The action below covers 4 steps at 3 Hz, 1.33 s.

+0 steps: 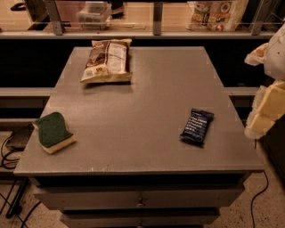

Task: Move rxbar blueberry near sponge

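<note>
The rxbar blueberry (197, 126), a dark navy wrapper with white text, lies flat on the grey table (147, 98) at the right, near the front. The sponge (53, 132), dark green on top with a pale yellow base, lies near the table's front left corner. My gripper (266, 104) is at the right edge of the view, pale and yellowish, beyond the table's right side and to the right of the bar. It touches nothing.
A large tan-and-brown chip bag (107, 60) lies at the back left of the table. Behind the table runs a railing with a shelf holding a clear container (94, 11) and packaged goods (216, 13). Cables (9, 153) lie on the floor at the left.
</note>
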Motion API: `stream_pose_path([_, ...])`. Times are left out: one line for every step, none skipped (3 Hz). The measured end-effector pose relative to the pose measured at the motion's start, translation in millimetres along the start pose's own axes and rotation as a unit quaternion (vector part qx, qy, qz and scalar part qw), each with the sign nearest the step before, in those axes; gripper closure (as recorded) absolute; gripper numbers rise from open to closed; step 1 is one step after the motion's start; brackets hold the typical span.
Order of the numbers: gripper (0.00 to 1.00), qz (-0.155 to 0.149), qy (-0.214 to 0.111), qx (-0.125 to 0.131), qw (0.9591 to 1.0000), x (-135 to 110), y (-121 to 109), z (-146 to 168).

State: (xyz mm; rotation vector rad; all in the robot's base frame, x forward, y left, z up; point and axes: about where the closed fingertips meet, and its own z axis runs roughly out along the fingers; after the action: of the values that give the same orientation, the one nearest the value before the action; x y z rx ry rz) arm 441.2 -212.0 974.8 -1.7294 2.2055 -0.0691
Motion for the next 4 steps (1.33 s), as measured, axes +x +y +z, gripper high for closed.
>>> stream_pose_path([0.00,-0.008,-0.036,-0.005,0.9993,-9,-2,18])
stream_pose_path([0.00,-0.015,-0.063,-0.006,0.9979,-23,-7,47])
stream_pose_path([0.00,-0.001,-0.097,-0.017,0.9951,-36,-10,90])
stream_pose_path([0.00,0.010,-0.107,-0.028,0.9938,-40,-10,118])
